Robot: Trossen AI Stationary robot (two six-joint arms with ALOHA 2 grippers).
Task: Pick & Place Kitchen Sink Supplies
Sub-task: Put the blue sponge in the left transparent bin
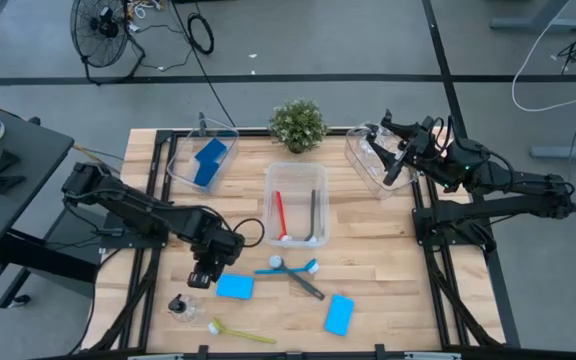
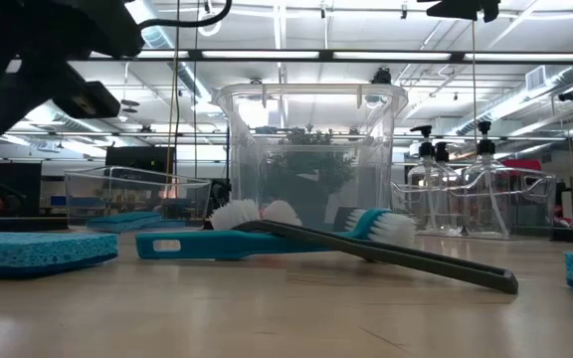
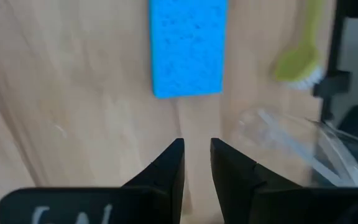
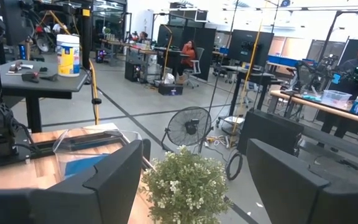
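My left gripper point(image 1: 203, 275) hangs over the near-left part of the table, pointing steeply down, its fingers point(image 3: 166, 171) a narrow gap apart with only bare wood between them. Just beside it lies a flat blue sponge point(image 1: 235, 287) point(image 3: 188, 46). A small clear pump bottle point(image 1: 180, 307) point(image 3: 291, 140) stands nearby, and a yellow-green brush point(image 1: 243, 332) point(image 3: 297, 62) lies at the near edge. My right gripper point(image 1: 393, 160) point(image 4: 194, 180) waits open and level over the far-right bin point(image 1: 360, 165), touching nothing.
A blue brush point(image 1: 293, 267) and a grey brush point(image 1: 308, 285) lie crossed at mid-table, with a second sponge point(image 1: 339, 314) near the front. The centre bin point(image 1: 268, 205) holds a red and a grey brush. The far-left bin point(image 1: 180, 165) holds blue sponges. A potted plant point(image 1: 298, 125) stands at the far edge.
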